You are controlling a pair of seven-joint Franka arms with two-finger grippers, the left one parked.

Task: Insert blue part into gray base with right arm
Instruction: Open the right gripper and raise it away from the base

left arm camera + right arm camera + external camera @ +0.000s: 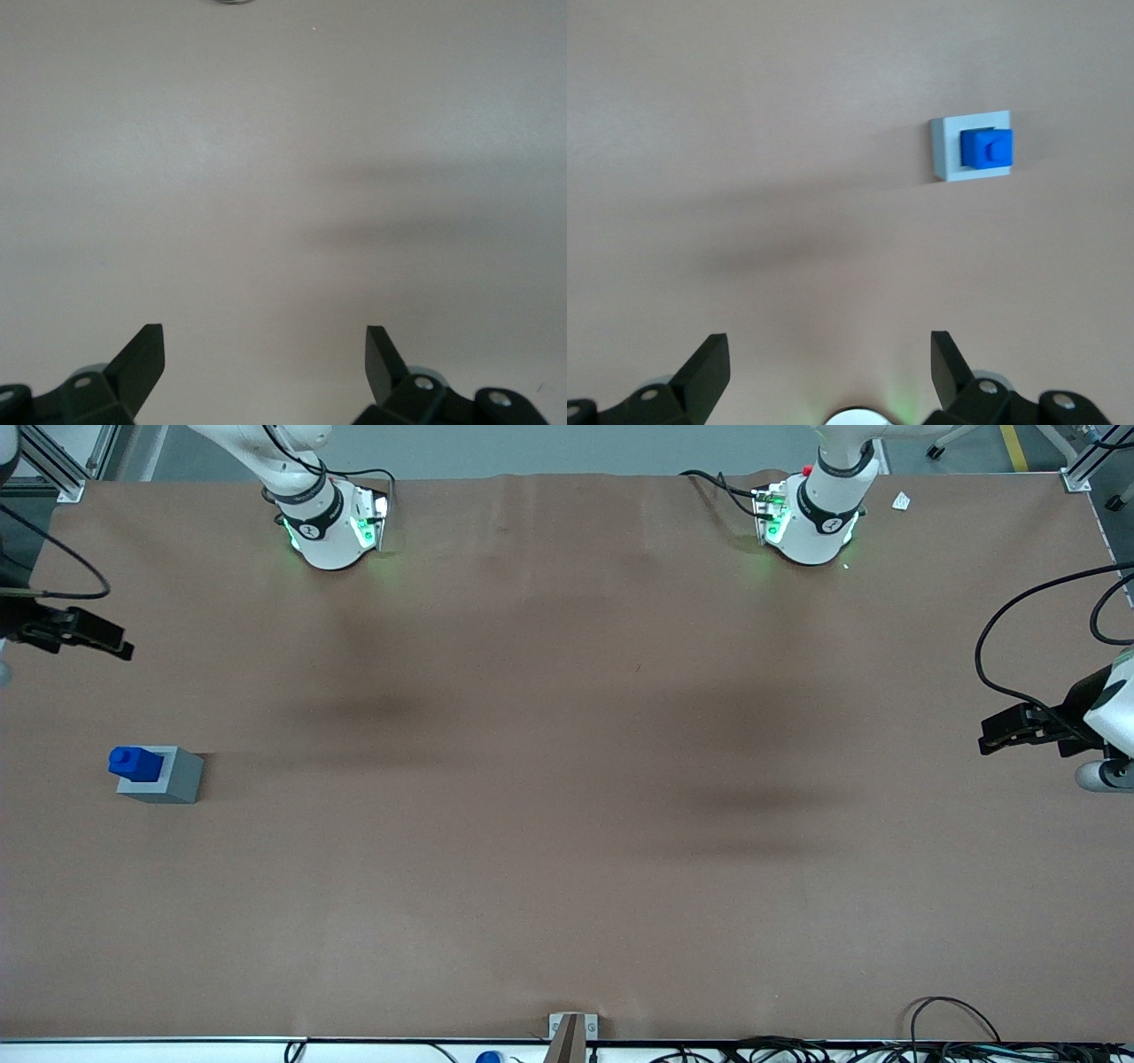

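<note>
Blue part sits upright in gray base, at one o'clock from the gripper, jaws wide and empty.

The right arm rises from its base at the table edge farthest from the front camera. Its gripper is raised above the table at the working arm's end, fingers spread wide apart with nothing between them, tips pointing toward 3 o'clock in the front view.
</note>
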